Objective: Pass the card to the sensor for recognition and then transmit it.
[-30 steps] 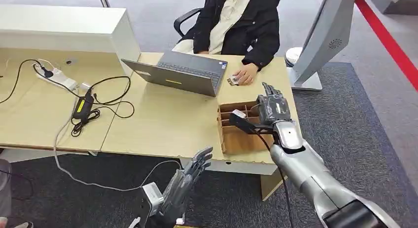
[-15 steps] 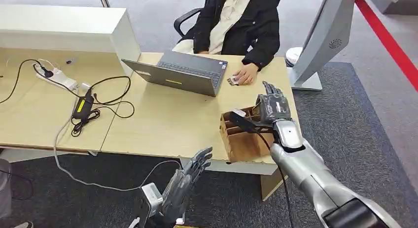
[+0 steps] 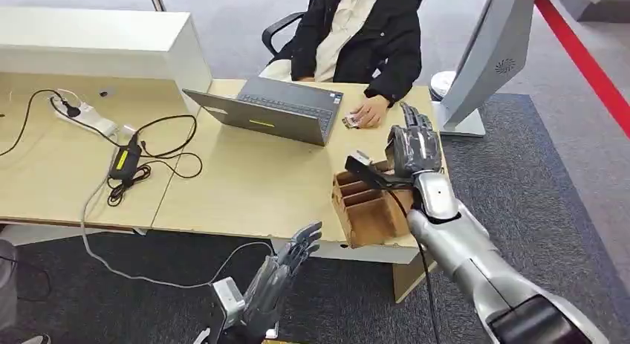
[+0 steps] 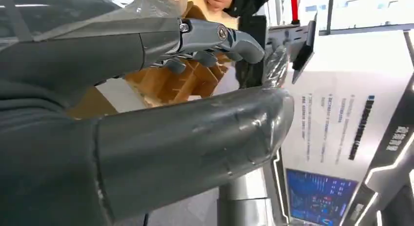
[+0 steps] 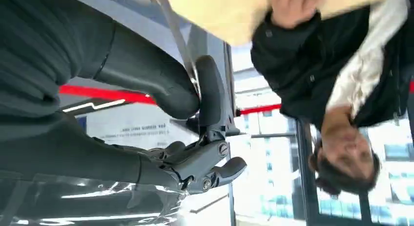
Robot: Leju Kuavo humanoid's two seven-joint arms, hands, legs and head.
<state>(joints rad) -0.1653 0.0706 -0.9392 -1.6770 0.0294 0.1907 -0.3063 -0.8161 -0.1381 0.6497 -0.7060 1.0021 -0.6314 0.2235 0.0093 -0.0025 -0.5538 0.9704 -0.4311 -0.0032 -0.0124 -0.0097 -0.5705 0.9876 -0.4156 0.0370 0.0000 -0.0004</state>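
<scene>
Right hand (image 3: 411, 152) pinches the card (image 3: 361, 160) above the wooden box (image 3: 369, 207) at the surface's near right edge; thin pinch, card may slip in transit.

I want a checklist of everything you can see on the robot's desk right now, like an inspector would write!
Surface: pale wooden desk, bare in the middle.
Job's things: a thin card pinched by the right hand above the brown cardboard organizer; sensor: nothing clearly seen.
Clutter: open grey laptop; small object under a seated person's hand.
Hands: right hand raised over the organizer, holding the card; left hand low in front of the desk edge, fingers apart, holding nothing.
Cables: white power strip, black adapter with looped black leads, grey cord hanging off the desk.
Surroundings: grey carpet, red floor stripe, white kiosk stand.
</scene>
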